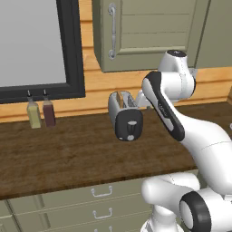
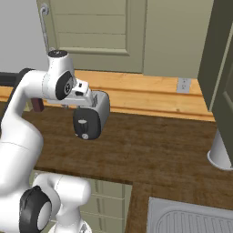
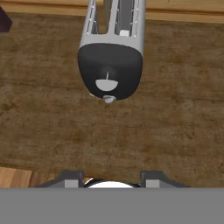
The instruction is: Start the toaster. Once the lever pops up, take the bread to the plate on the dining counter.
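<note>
Currently the gripper (image 3: 111, 179), jaws apart and empty, hovers short of the toaster (image 3: 110, 65); its lever (image 3: 106, 85) lies ahead, apparently unpressed. Next: advance and depress it.

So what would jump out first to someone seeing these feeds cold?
Most likely the toaster, silver with a glossy black end panel, standing on the brown wood counter against the back wall, its slots seen from above in the hand view. Next, the white arm curving over it. Two small bottles stand to the left under the dark-framed window.
</note>
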